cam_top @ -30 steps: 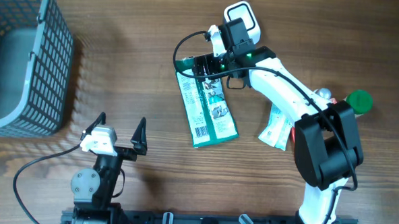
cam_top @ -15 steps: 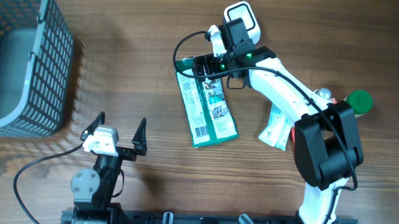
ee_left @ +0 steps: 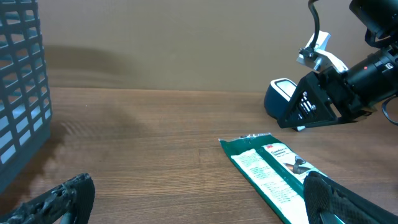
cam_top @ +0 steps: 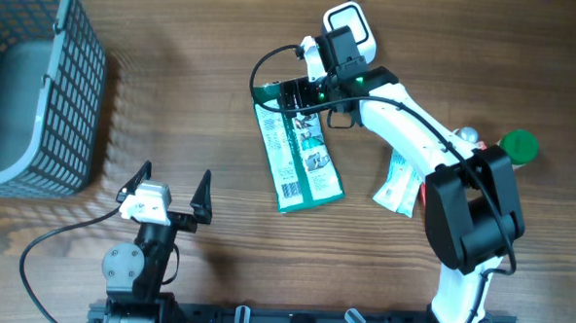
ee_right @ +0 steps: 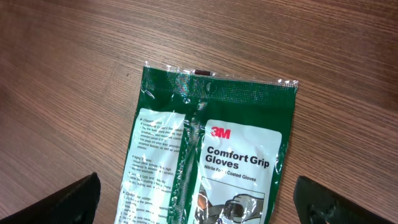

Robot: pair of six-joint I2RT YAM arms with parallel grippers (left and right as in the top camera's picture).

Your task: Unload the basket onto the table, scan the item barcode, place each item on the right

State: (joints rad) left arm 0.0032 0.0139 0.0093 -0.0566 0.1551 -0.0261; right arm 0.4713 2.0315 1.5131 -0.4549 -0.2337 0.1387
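A green and white glove package (cam_top: pixel 298 147) lies flat on the wooden table, its barcode (cam_top: pixel 290 191) printed at the near end. The right wrist view shows its label side (ee_right: pixel 217 137) reading "Comfort Grip Gloves". My right gripper (cam_top: pixel 296 99) hovers open over the package's far end, one finger on each side of it (ee_right: pixel 199 208), not touching. My left gripper (cam_top: pixel 176 176) stands open near the front left, with only bare table between its fingers (ee_left: pixel 199 199). The package (ee_left: pixel 267 168) lies ahead and to its right.
A blue-grey plastic basket (cam_top: pixel 38 82) with slotted sides stands at the far left. A small white and green packet (cam_top: pixel 399 186), a green round object (cam_top: pixel 518 144) and a metal knob (cam_top: pixel 466 135) lie by the right arm. A dark blue device (ee_left: pixel 278 99) sits behind the right gripper.
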